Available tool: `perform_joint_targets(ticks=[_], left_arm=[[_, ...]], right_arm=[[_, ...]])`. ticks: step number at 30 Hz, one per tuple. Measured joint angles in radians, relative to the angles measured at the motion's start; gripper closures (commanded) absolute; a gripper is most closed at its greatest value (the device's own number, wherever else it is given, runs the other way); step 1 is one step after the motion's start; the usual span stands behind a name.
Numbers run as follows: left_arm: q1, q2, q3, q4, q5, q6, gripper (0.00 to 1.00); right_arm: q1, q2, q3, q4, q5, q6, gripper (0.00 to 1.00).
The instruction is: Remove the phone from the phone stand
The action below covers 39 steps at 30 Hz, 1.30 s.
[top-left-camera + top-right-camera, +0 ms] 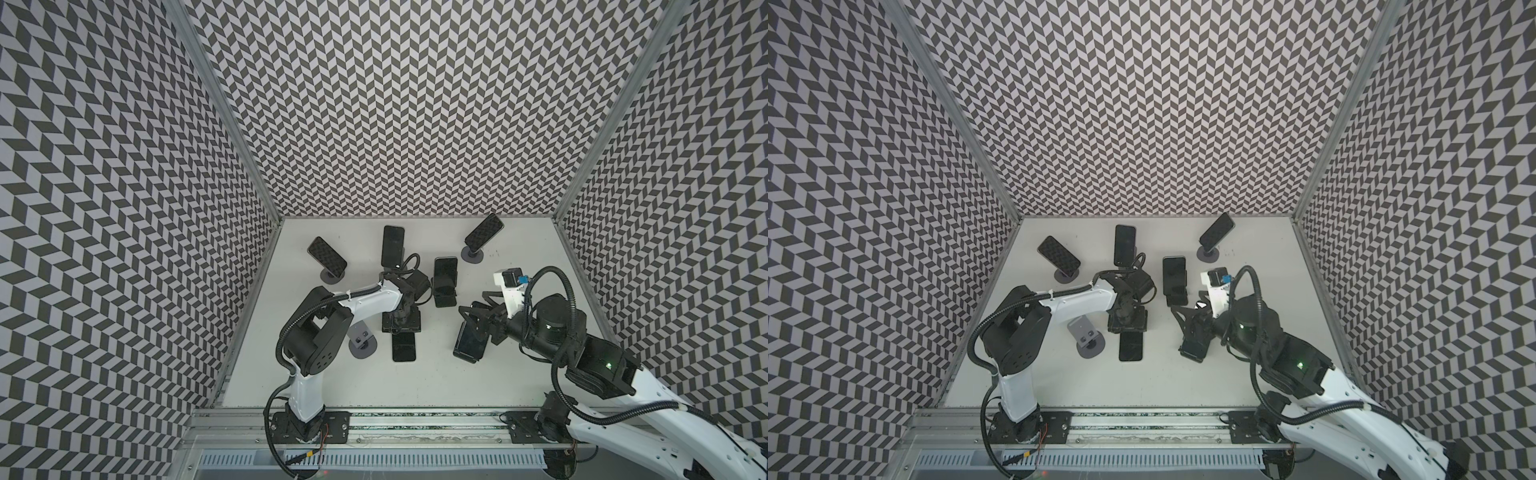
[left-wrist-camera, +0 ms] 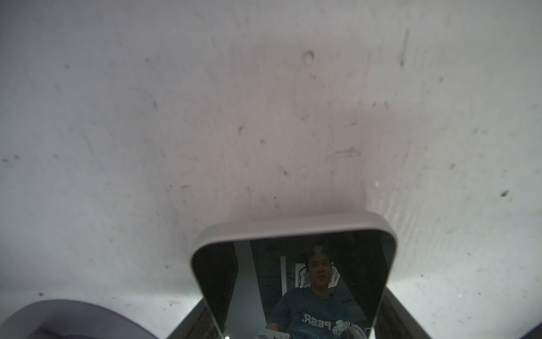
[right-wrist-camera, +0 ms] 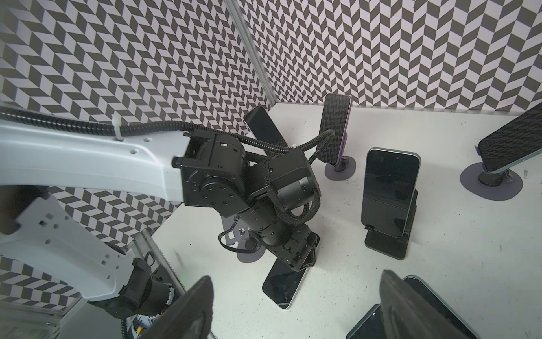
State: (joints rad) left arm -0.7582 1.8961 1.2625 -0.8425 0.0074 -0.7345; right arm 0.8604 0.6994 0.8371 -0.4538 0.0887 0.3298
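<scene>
Near the middle of the white table (image 1: 415,386), saw the left gripper (image 1: 402,328) clenched tight on one end of the phone (image 1: 404,348). Saw that phone off any holder, dark screen up, lying on the table or just over it; could not tell which. Found the phone stand (image 1: 360,334), grey with a round foot, standing by itself just beside the phone, on the left arm's side. Looked through the left wrist camera and saw the same phone (image 2: 293,278), pale at the rim and shiny like a mirror. Could read white letters (image 2: 316,317) in that shine, on a blue shirt: "PESR." Saw the right gripper (image 1: 477,312) with jaws spread wide and nothing between them, black fingers (image 3: 192,311) well apart. Saw it hang over a right-side phone (image 1: 468,347). Spotted more phones leaning on holders: a middle phone (image 1: 445,274) on a black stand (image 3: 387,246), plus a back-left phone (image 1: 327,255) and a back-right phone (image 1: 484,235), both mirroring the black-and-white zigzag of the walls (image 1: 415,124).
</scene>
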Motion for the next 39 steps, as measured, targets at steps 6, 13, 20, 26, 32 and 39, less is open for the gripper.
perform_joint_targets(ticks=[6, 13, 20, 26, 32, 39], left_arm=[[0.000, 0.000, 0.000, 0.000, 0.003, 0.000, 0.33], [0.000, 0.001, 0.000, 0.000, 0.002, -0.003, 0.31], [0.000, 0.002, 0.000, -0.003, -0.014, -0.026, 0.28], [0.000, 0.004, 0.000, -0.008, -0.032, -0.044, 0.26], [-0.003, 0.013, 0.010, -0.018, -0.039, -0.045, 0.25], [-0.008, 0.014, 0.011, -0.019, -0.047, -0.048, 0.24]], right_arm=[[0.000, 0.000, 0.000, 0.000, 0.000, 0.000, 0.14], [0.000, 0.001, 0.000, 0.000, 0.000, -0.001, 0.14], [0.000, 0.002, 0.000, 0.000, 0.000, -0.008, 0.14], [0.000, 0.002, 0.000, 0.000, 0.000, -0.008, 0.13], [0.000, 0.000, -0.005, 0.000, 0.000, -0.008, 0.13], [0.000, -0.014, -0.016, -0.007, 0.001, -0.008, 0.13]])
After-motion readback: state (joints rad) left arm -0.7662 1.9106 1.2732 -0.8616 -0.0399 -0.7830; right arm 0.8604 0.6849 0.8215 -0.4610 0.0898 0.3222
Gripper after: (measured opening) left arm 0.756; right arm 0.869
